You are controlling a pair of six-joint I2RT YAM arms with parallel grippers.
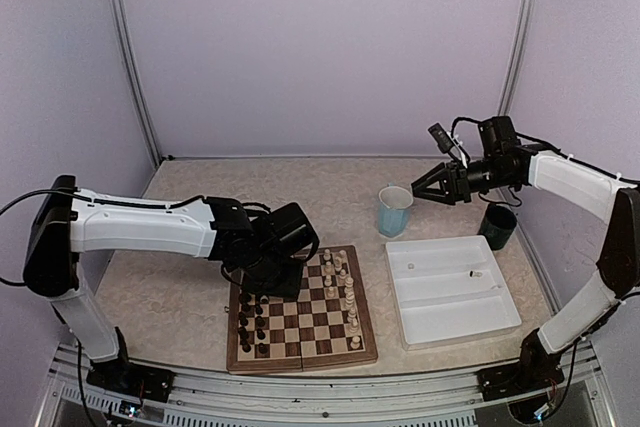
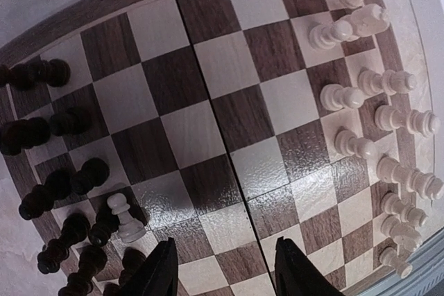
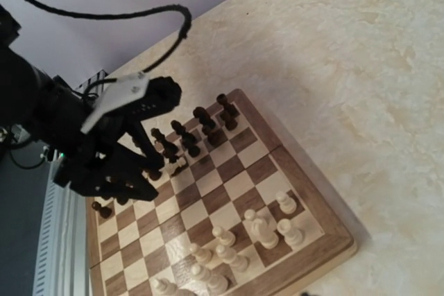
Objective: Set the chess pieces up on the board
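Observation:
The board (image 1: 300, 357) lies in front of the left arm. Several cream-white chess pieces (image 1: 342, 285) stand along its right side, and dark pieces (image 1: 250, 325) line its left side. One white pawn (image 2: 125, 218) lies among the dark pieces (image 2: 69, 178), just left of my left gripper (image 2: 225, 272). That gripper hovers low over the board's left half, open, with only bare squares between its fingers (image 2: 158, 272). My right gripper (image 1: 418, 187) hangs in the air beside the blue cup (image 1: 393, 210), open and empty. Its fingers do not show in the right wrist view.
A white tray (image 1: 420, 332) with a few small pieces sits right of the board. A dark green cup (image 1: 497, 226) stands behind the tray. Metal posts and pale walls close in the table.

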